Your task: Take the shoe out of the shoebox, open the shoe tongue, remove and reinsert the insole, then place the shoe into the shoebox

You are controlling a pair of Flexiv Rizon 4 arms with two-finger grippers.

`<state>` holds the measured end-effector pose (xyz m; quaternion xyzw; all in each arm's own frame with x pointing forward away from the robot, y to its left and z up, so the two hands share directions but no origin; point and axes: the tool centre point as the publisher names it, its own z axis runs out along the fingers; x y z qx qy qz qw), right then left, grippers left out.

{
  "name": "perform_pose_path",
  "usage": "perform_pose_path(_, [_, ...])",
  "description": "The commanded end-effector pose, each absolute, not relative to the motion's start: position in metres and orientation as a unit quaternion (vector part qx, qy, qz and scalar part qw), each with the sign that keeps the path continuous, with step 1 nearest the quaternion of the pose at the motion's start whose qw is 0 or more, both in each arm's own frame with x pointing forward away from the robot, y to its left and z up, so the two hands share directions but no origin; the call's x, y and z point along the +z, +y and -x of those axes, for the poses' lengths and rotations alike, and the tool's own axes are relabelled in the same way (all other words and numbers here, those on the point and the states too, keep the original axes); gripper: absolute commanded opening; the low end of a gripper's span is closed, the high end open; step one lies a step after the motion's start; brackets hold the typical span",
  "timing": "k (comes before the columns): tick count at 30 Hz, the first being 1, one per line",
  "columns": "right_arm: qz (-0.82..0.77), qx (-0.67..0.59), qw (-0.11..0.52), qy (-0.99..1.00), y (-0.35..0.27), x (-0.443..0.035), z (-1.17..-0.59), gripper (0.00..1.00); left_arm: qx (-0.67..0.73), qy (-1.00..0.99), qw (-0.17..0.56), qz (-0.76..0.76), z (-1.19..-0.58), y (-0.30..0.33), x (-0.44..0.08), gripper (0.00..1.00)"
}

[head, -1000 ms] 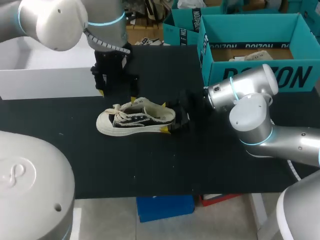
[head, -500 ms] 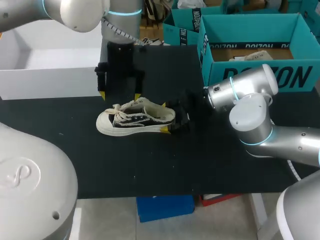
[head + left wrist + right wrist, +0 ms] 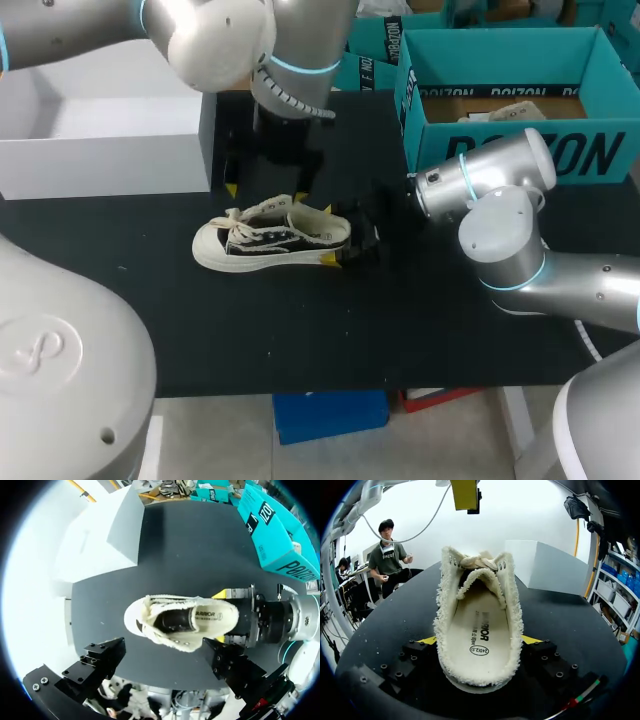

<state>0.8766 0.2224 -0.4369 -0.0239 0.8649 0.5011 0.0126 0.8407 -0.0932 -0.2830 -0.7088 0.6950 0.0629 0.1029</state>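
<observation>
Right gripper (image 3: 479, 641) clamped on the heel of the sneaker (image 3: 270, 238), left gripper (image 3: 266, 193) above it with fingers wide apart, sneaker upright on the black table (image 3: 300, 330) near the teal shoebox (image 3: 505, 150), insole (image 3: 479, 630) lying inside, visible in the wrist and head views

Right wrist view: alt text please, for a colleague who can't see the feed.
A fleece-lined sneaker sits heel-first in the right gripper, yellow fingertips against both sides of its heel. Its insole is in place; a white box stands beyond on the black table.
</observation>
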Motion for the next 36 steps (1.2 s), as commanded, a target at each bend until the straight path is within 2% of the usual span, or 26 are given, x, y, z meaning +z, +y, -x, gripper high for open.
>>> perform_pose_path(1, [0.023,0.5,0.013,0.865,0.225,-0.438,-0.877,0.0,0.044,0.702,0.13,0.699,-0.838,-0.094,-0.295,1.0])
perform_pose_path(36, [0.023,0.5,0.013,0.865,0.225,-0.438,-0.877,0.0,0.137,0.713,0.132,0.675,-0.864,-0.113,-0.377,1.0])
